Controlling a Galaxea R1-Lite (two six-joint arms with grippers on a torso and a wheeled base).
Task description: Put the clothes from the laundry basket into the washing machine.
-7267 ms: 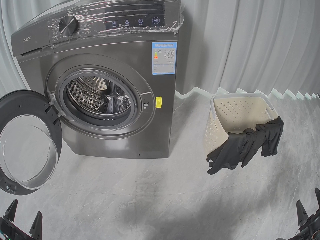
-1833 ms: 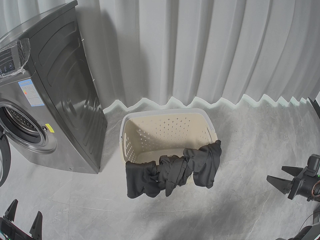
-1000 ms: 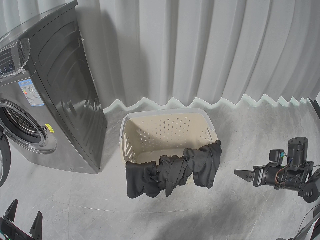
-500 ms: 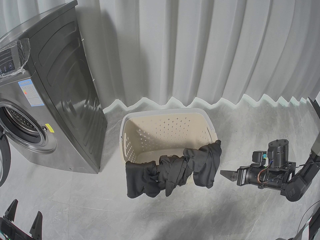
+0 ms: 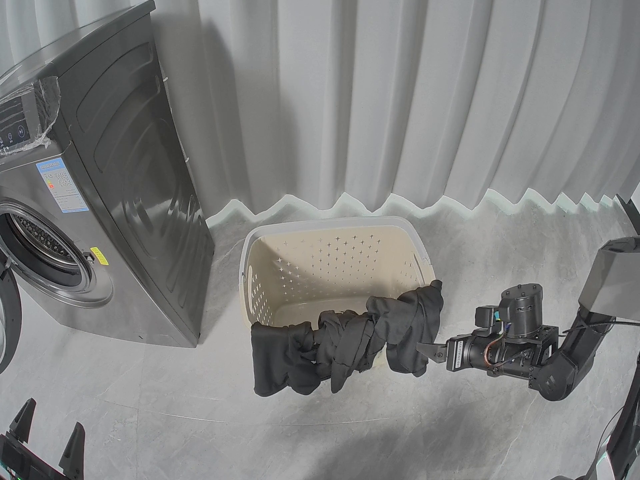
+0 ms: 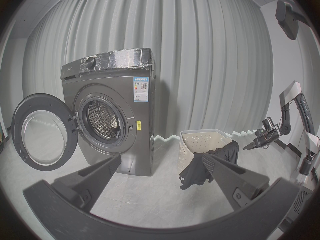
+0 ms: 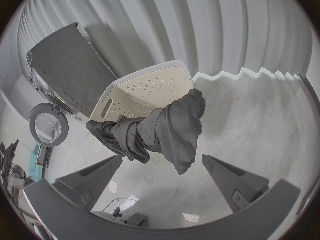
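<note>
A cream laundry basket (image 5: pixel 333 261) stands on the floor right of the grey washing machine (image 5: pixel 113 188). Dark clothes (image 5: pixel 347 345) hang twisted over the basket's near rim. My right gripper (image 5: pixel 427 351) is low at the right end of the clothes, almost touching them, open with nothing held. In the right wrist view the clothes (image 7: pixel 166 130) hang just ahead of the open right gripper (image 7: pixel 160 157). My left gripper (image 5: pixel 47 435) stays open at the near left. The left wrist view shows the washing machine (image 6: pixel 110 110), its door (image 6: pixel 41 132) swung open, and the basket (image 6: pixel 203 140).
A white pleated curtain (image 5: pixel 400 88) closes off the back, right behind the basket. Bare grey floor (image 5: pixel 200 395) lies between me, the machine and the basket. The open door's edge (image 5: pixel 5 321) juts out at the far left.
The view has swung from the washing machine to the basket. Over the last second my right arm has come in from the right and reached the clothes' right end. The left arm has not moved.
</note>
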